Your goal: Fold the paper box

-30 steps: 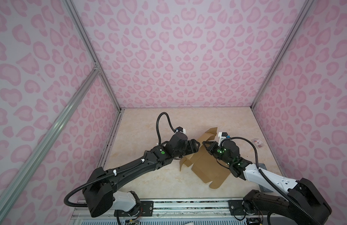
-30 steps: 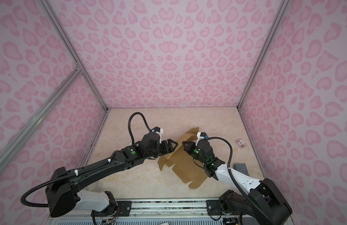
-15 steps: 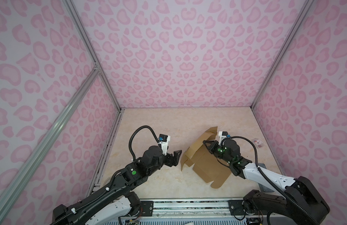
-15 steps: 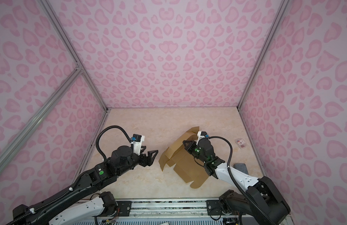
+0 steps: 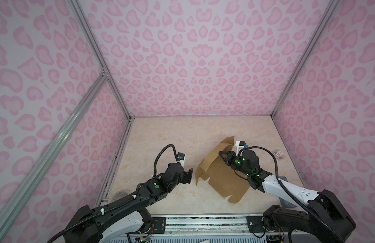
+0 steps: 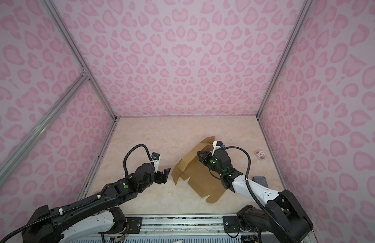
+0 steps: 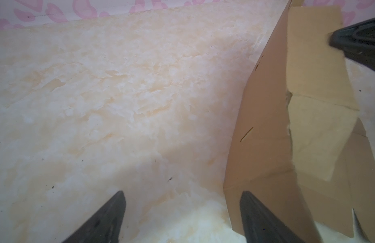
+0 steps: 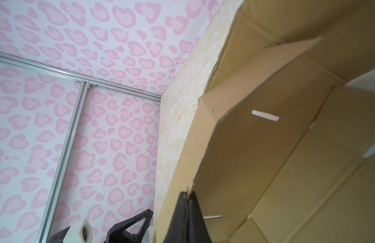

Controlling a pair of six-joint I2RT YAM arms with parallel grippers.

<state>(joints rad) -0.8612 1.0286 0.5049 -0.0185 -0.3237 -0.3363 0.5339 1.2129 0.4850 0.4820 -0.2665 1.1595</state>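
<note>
Marbled beige tabletop (image 5: pixel 161 136) is carrying the half-folded brown cardboard paper box (image 5: pixel 226 183), right of centre. Black right gripper (image 5: pixel 221 154) is clamping its raised wall; black left gripper (image 5: pixel 190 176) is hovering beside it, spread wide, empty. Walls are going up, I'd say; next, the loose flap needs pushing upright.

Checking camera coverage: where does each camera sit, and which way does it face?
Top views: high over the arm bases, looking down on the table and paper box; both arms show.
Left wrist: low, facing the paper box's raised side; open left gripper shows.
Right wrist: facing inside it; right gripper shut on a flap.
All share the paper box.
</note>
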